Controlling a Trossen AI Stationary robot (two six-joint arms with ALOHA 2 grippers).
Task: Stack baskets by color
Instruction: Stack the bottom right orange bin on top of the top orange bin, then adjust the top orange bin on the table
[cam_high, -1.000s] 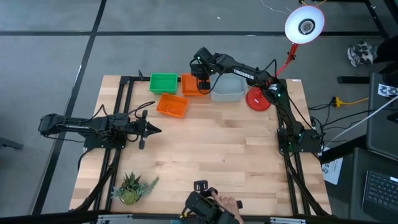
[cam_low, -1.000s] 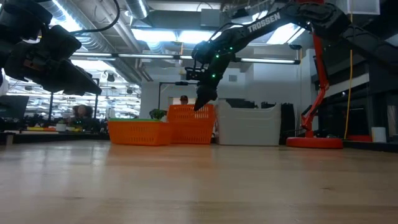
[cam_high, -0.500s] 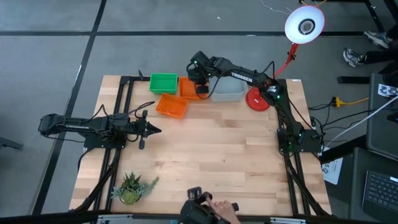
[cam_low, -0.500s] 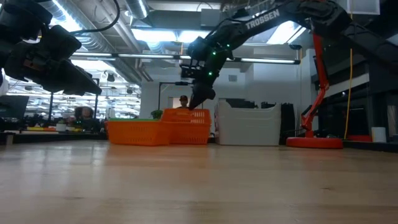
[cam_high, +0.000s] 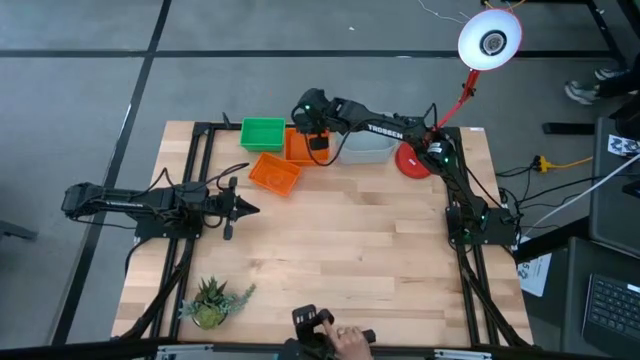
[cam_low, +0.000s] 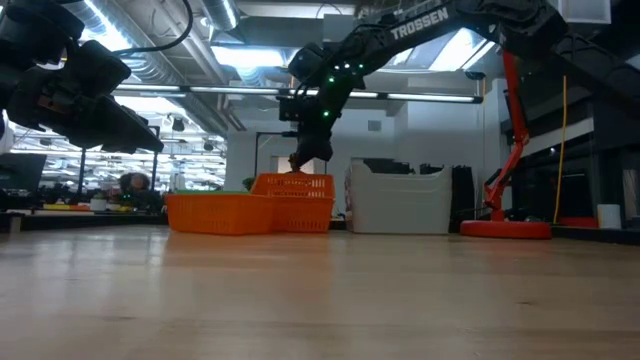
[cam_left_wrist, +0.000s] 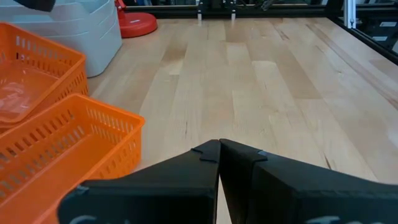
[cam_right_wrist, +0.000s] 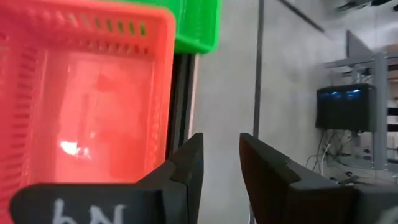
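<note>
The baskets were gathered along the far edge of the table (cam_high: 330, 240): a green basket (cam_high: 262, 133) at the left, an orange basket (cam_high: 303, 143) touching it on the right, a grey-white basket (cam_high: 368, 148) next along, and a second orange basket (cam_high: 275, 173) lying loose and angled just nearer. The green and grey-white ones were judged already stacked, though the count of layers could not be told; the loose orange one was judged still to be nested, so the task seemed close to finished. The right gripper (cam_high: 312, 128) was seen above the far rim of the far orange basket, its fingers parted and nothing held between them. The left gripper (cam_high: 243, 209) was parked at the left side, fingers pressed together and empty. Wide bare wood was left in the near half; only a red lamp base (cam_high: 414, 160) crowded the far right.
</note>
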